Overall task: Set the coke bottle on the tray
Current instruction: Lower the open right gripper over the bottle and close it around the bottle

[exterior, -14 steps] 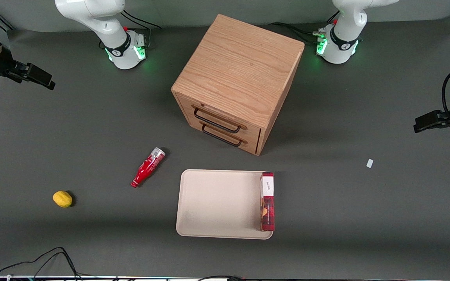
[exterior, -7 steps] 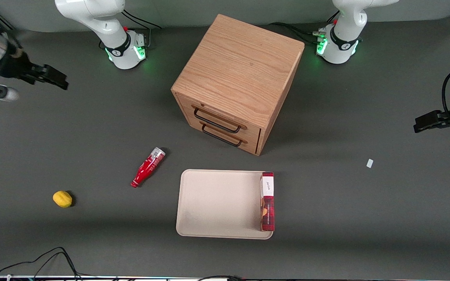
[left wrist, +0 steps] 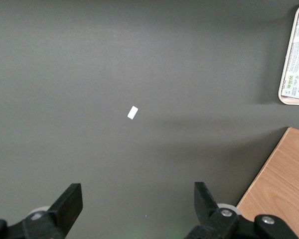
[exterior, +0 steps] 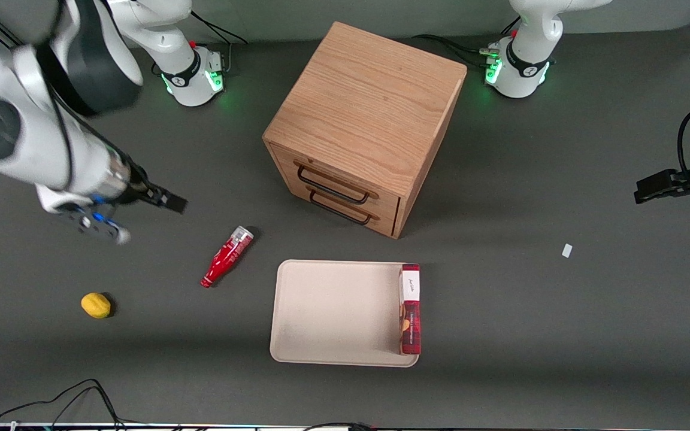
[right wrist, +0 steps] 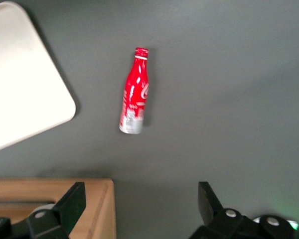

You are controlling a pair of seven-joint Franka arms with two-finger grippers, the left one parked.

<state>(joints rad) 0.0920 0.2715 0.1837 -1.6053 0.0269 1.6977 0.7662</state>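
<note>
The coke bottle (exterior: 227,256) lies on its side on the dark table, red cap pointing toward the front camera, silvery base toward the cabinet. It also shows in the right wrist view (right wrist: 134,92). The beige tray (exterior: 327,311) lies flat beside it, a short gap away, and its rounded corner shows in the right wrist view (right wrist: 25,79). My right gripper (exterior: 168,202) hangs above the table, open and empty. It is farther from the front camera than the bottle, toward the working arm's end, and apart from it. Its fingers (right wrist: 209,199) stand wide apart.
A flat red-and-white box (exterior: 410,308) lies on the tray's edge toward the parked arm. A wooden drawer cabinet (exterior: 363,120) stands just past the tray and bottle. A yellow lemon (exterior: 96,304) lies toward the working arm's end. A small white scrap (exterior: 567,250) lies toward the parked arm's end.
My right arm has swung in from the table's edge toward the bottle, and the gripper has come nearer the front camera. The bottle, tray and box have not moved.
</note>
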